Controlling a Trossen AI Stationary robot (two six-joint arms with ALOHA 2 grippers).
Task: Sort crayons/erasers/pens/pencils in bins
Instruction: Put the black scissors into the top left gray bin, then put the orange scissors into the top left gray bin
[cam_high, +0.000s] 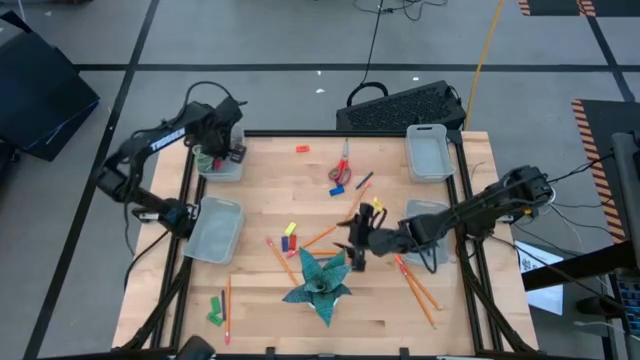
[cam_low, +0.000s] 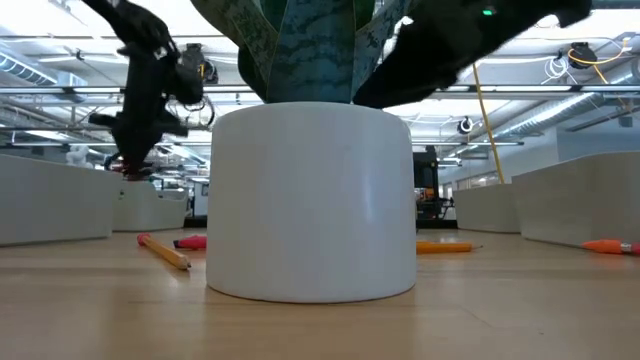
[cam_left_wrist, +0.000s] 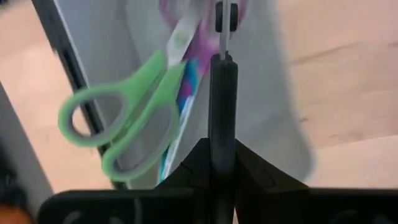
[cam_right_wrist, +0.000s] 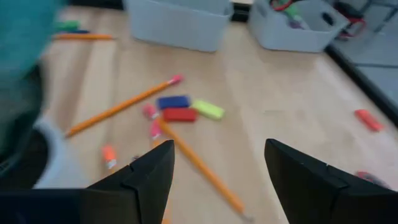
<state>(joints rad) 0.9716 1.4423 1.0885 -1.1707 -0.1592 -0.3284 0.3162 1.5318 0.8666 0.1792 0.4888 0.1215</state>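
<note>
The right gripper (cam_high: 357, 247) is hovering well above the middle of the table (cam_high: 390, 310), just beside the potted plant (cam_high: 320, 284), its 2 fingers spread wide with nothing between them — the right wrist view is showing bare wood and scattered supplies in the gap. Directly ahead of it, orange pencils (cam_right_wrist: 121, 106) are lying crossed around a small cluster of erasers (cam_right_wrist: 180, 114), 1 blue, 1 red and 1 yellow-green, touching or nearly so. The step in hand is looking like a pick from this pile; doing it well is likely meaning turning the fingers across a single pencil, coming down on a free stretch clear of the erasers, and keeping away from the plant's pot (cam_low: 311, 200) and leaves. The left gripper (cam_high: 222, 140) is waiting over the far-left bin (cam_high: 237, 172), which is holding green-handled scissors (cam_left_wrist: 118, 127); its fingers are closed. The other bins are sitting at the table's edges — 1 at the left (cam_high: 214, 228), 1 at the far right (cam_high: 430, 152) and 1 under the right arm (cam_high: 421, 210). More pencils (cam_high: 420, 290) are lying near the right front edge.
</note>
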